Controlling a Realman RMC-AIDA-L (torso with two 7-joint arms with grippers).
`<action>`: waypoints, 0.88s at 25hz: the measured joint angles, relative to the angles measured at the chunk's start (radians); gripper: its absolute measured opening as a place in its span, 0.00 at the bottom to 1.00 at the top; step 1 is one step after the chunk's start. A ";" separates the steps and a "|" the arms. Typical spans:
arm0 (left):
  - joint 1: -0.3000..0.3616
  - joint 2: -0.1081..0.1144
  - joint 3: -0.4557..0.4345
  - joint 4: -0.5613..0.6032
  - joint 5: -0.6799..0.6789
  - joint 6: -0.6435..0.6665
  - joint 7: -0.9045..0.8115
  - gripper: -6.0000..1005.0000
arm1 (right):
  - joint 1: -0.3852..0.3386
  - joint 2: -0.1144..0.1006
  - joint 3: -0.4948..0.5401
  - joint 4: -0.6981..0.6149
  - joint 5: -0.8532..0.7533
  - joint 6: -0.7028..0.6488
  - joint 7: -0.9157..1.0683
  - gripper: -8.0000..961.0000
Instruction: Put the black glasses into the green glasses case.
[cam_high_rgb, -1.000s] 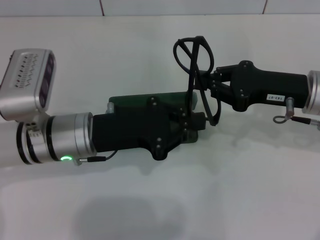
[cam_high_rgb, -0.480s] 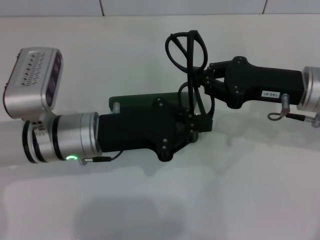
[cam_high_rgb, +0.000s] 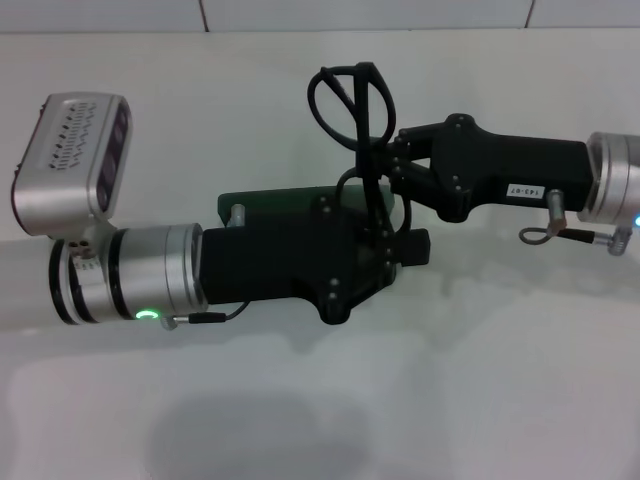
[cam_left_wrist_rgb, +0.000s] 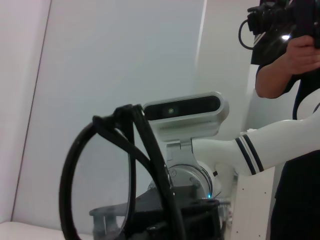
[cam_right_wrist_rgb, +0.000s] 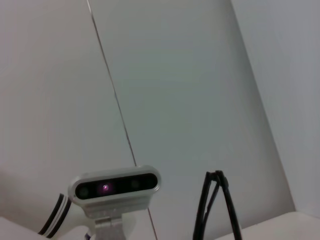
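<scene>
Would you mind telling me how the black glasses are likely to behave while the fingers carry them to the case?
The black glasses have a thin frame and slim temples, so they are probably light and somewhat springy. Held upright by the right gripper near one end, they may pivot or slip. The clear lenses look fragile, so squeezing harder seems risky.

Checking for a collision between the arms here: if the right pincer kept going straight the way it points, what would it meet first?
Probably the left pincer. The right pincer, shut on the thin black-framed glasses, points toward the robot's left, just above the left arm's black body over the dark green hard case. Depth is unclear; it might pass over.
</scene>
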 joint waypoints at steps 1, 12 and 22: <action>0.000 0.000 0.000 0.000 0.000 0.000 0.000 0.04 | 0.000 0.000 -0.003 -0.001 0.001 0.000 0.000 0.20; 0.001 -0.001 0.000 0.000 0.000 0.000 0.000 0.04 | 0.001 0.000 -0.008 0.000 0.015 -0.015 0.000 0.20; 0.007 0.000 0.000 0.000 0.003 -0.034 0.000 0.04 | -0.004 0.000 -0.008 0.003 0.014 0.032 -0.009 0.20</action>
